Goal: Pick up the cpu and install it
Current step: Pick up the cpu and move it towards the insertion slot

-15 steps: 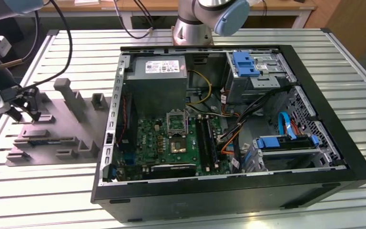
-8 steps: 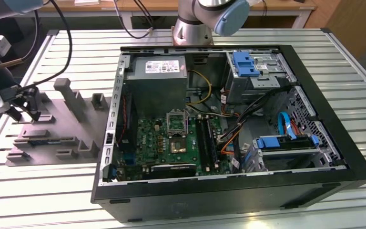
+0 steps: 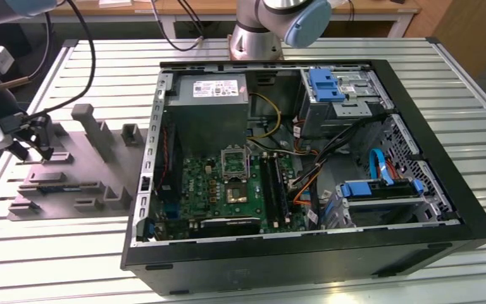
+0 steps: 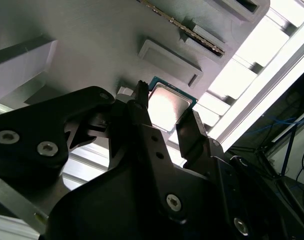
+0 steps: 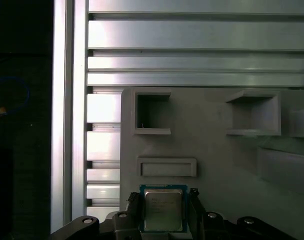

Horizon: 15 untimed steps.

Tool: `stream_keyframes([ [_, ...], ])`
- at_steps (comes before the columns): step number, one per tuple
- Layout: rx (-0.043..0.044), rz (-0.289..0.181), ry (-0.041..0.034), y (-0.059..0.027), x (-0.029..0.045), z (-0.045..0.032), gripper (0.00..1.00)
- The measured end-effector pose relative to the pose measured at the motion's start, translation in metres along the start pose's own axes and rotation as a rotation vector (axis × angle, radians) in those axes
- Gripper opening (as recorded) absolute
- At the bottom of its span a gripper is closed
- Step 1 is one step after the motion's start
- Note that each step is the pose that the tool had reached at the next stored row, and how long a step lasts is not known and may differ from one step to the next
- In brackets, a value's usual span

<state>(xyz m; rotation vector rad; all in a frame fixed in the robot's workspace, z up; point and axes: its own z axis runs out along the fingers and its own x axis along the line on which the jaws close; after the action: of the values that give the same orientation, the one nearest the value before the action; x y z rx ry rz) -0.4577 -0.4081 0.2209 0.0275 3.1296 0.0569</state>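
**Claw on the cpu at the fixture's edge**

From where I stand, the claw (image 3: 32, 154) hangs over the grey plastic fixture (image 5: 217, 165) at the exterior view's left of the table (image 3: 57, 253), well apart from the open computer case (image 3: 311, 269) on the right. In both wrist views the cpu (image 5: 163, 210) sits between the claw's fingers (image 4: 192, 132), one against each of two opposite edges. To my eye that is a closed grip on the chip. I cannot tell whether it has left the fixture.

Doing this pickup well, I'd judge, means pinching only the greenish rim, with even pressure from both sides. The chip must stay level so it neither tips nor slides out.

The cpu lies flat, silver face up toward the wrist. It is near enough square, so it has no long axis to speak of. Its edges run parallel with the fixture's pockets.
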Motion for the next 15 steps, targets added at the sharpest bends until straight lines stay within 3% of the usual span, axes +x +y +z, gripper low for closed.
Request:
stream_keyframes([
  [15, 0.0005, 0.0, 0.0, 0.0001, 0.0, -0.003, 0.47],
])
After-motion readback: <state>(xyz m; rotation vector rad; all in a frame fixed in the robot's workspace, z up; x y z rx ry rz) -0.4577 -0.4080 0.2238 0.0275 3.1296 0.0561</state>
